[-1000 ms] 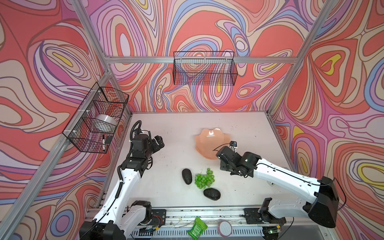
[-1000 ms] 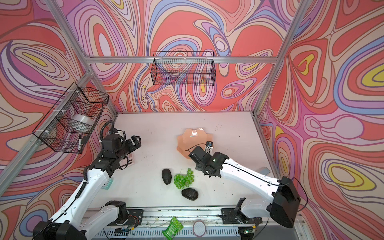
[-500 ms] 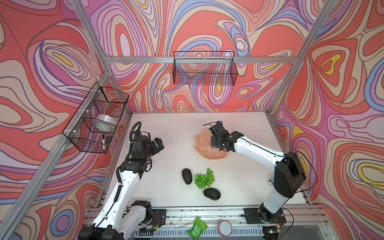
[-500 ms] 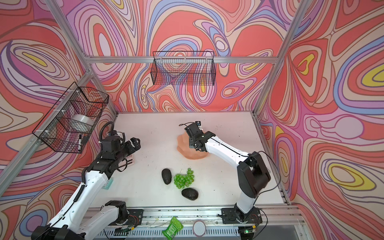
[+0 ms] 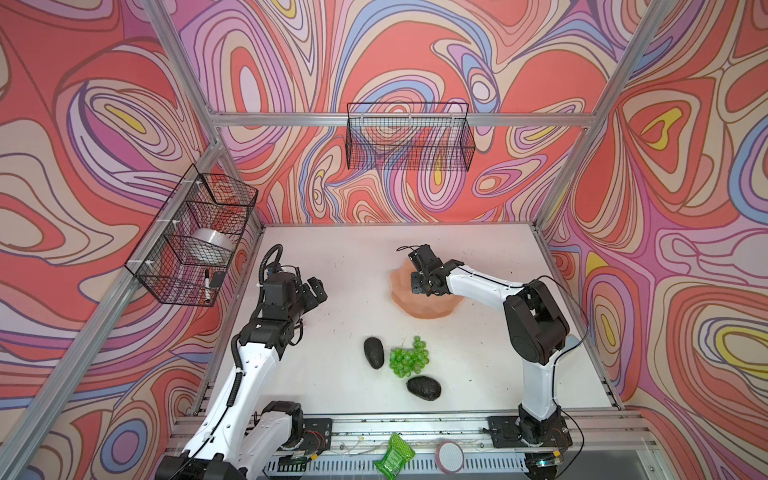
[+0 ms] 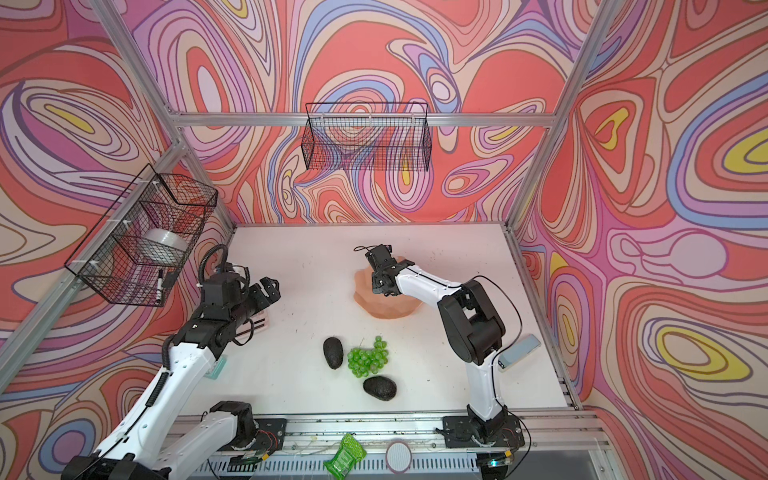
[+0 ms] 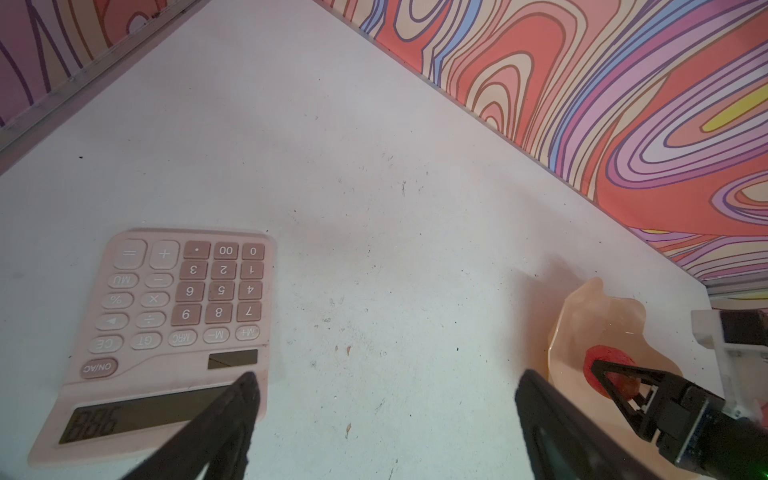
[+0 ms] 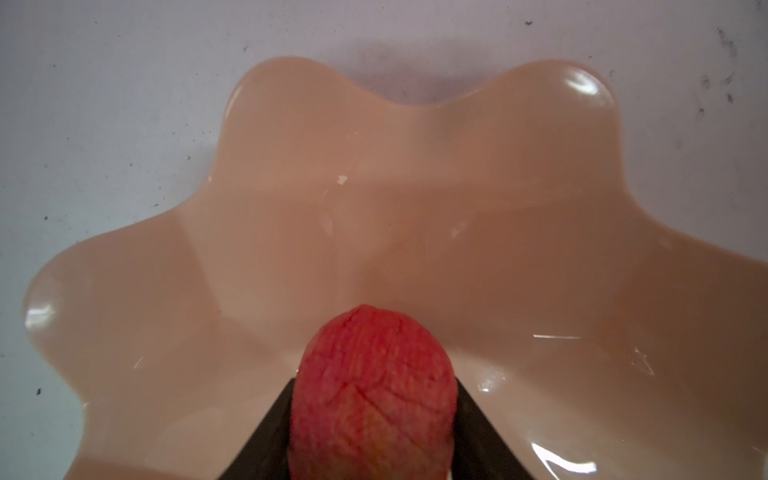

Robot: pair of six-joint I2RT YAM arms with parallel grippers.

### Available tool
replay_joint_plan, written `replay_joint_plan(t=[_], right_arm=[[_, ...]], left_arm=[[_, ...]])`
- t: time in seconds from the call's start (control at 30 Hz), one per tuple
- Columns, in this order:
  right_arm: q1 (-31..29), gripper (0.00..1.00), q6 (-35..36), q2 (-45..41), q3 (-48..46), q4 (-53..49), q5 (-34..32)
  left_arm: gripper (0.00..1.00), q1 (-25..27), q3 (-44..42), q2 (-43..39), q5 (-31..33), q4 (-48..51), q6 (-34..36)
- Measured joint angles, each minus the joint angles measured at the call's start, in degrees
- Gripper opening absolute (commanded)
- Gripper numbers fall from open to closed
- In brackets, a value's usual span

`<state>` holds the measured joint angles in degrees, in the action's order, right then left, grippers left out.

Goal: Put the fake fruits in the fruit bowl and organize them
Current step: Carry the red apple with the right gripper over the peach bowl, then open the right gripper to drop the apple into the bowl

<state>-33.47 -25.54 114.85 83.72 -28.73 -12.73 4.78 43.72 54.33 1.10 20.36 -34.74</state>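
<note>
Top views both record a white desk (image 5: 332,257), scuffed and speckled, closed in by swirl-patterned walls on an aluminium frame, with a back basket (image 5: 409,141) and a side basket (image 5: 195,237) of black wire. Grapes (image 5: 408,358) lie between the left avocado (image 5: 373,352) and the near avocado (image 5: 424,388). My left tool (image 7: 386,382) is spread wide and empty, beside a pink calculator (image 7: 174,324). My right tool (image 8: 374,436) pinches the apple (image 8: 374,374) over the fruit bowl (image 5: 428,309). I cannot tell whether the apple touches it. A second ago that arm was higher, near the grapes. The desk fruit has not moved.
</note>
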Motion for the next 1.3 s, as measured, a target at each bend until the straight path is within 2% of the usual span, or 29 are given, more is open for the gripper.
replay_joint_plan(t=[0.27, 0.4, 0.67, 0.93, 1.03, 1.3], right_arm=[[0.04, 0.43, -0.33, 1.99, -0.55, 1.42, 0.68], [0.04, 0.47, -0.55, 2.67, -0.87, 2.10, 0.72], [0.04, 0.69, -0.90, 2.69, -1.25, 2.82, 0.76], [0.11, 0.85, -0.87, 0.44, -2.49, 2.54, 0.13], [0.37, 0.89, -0.83, -3.78, -2.84, 2.62, -0.81], [1.68, 0.98, -0.44, -18.95, -4.35, 6.71, -4.39]], left_arm=[[0.97, 0.00, 0.00, 0.15, 0.00, 0.02, -0.02], [0.97, 0.00, 0.00, 0.20, 0.00, 0.02, -0.02], [0.95, 0.00, 0.07, 0.33, -0.04, 1.01, -0.13], [0.86, 0.44, 1.57, 2.03, -3.30, 7.85, -1.90], [0.86, 3.06, 1.53, 1.42, -3.87, 10.08, -2.91], [0.84, 17.99, 0.20, 0.11, -3.76, 16.68, -8.00]])
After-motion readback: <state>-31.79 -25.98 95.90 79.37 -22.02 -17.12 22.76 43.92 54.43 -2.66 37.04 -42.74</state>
